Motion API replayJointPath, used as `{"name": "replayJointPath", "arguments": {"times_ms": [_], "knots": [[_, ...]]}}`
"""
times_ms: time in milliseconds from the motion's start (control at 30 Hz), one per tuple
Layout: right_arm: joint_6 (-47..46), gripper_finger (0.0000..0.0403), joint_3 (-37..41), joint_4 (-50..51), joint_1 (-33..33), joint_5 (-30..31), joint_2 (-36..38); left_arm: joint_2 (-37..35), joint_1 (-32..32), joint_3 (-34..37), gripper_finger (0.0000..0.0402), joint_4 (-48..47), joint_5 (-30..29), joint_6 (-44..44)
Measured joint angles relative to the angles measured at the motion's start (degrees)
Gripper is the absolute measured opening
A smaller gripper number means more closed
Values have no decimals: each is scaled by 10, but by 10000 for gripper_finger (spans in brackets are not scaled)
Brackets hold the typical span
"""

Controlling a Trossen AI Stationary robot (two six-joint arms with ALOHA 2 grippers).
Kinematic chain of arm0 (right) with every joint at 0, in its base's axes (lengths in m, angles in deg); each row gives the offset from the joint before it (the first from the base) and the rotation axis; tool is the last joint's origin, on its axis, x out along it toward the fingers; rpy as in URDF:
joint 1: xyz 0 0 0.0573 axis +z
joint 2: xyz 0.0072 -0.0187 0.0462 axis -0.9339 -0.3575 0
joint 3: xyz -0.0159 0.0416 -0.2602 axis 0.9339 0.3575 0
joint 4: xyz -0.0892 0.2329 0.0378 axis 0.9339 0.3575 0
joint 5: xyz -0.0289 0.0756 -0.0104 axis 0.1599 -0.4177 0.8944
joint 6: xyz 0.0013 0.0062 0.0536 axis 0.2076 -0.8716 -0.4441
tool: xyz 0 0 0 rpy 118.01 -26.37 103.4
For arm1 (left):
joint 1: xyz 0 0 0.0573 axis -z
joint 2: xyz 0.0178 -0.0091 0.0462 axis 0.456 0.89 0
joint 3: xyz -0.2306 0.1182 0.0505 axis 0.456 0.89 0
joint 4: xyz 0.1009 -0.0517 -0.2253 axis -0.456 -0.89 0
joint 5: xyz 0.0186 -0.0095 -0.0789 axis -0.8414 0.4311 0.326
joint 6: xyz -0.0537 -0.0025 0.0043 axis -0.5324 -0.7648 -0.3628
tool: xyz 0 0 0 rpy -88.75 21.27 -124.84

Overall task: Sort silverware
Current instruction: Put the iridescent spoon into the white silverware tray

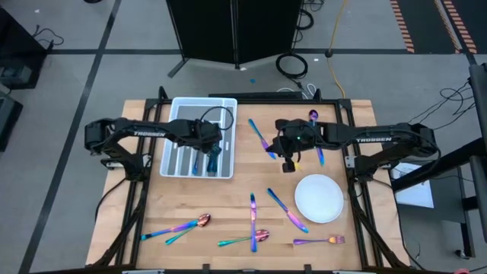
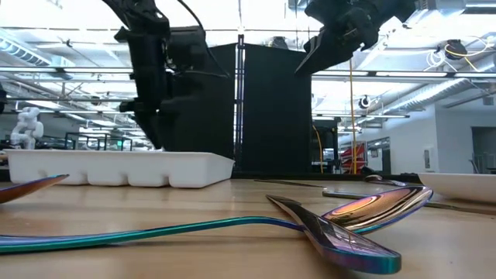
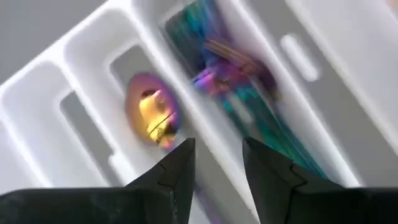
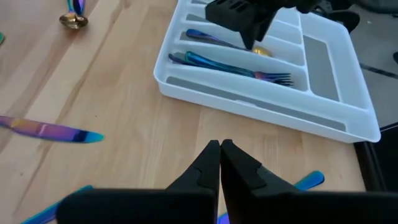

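Left hand (image 1: 211,152) over the tray (image 1: 176,164), above the middle compartments, fingers (image 3: 177,171) parted, nothing between them. Below the fingertips in the left wrist view: a spoon bowl (image 3: 152,115) lying in one compartment, fork (image 3: 239,74) lying in the next one over. Right wrist view confirms: fork (image 4: 236,67) flat in a long compartment, tines toward the tray's wide end slot, second utensil (image 4: 208,38) in the compartment beyond, left hand (image 4: 249,25) hanging just above both.

Near table edge, left: a spoon and a knife lying side by side, spoon bowl to the right, handles touching or crossing, cannot tell which. Centre front: knife (image 1: 253,221) lying lengthwise across a spoon (image 1: 245,239). Right of these: knife (image 1: 288,211) on a diagonal, just beside the plate (image 1: 319,198). Fork (image 1: 319,241) flat in front of plate.

Mid-table, behind: knife (image 1: 259,135) lying diagonal between tray and right hand. Right hand (image 1: 288,164) raised above the table, clear of the wood, jaws pressed together, holding nothing. Two more pieces (image 1: 316,144) partly hidden under the right arm, type unclear.
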Motion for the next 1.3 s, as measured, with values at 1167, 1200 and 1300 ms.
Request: {"name": "replayJointPath", "arguments": {"times_ms": [1167, 1200, 1300], "knots": [[0, 0, -1, -2, 0, -3, 0, 29, 4, 110, 136, 93, -7, -77], [0, 0, -1, -2, 0, -3, 0, 36, 4, 110, 136, 95, -7, -77], [0, 0, -1, -2, 0, -3, 0, 49, 4, 109, 136, 101, -7, -75]]}}
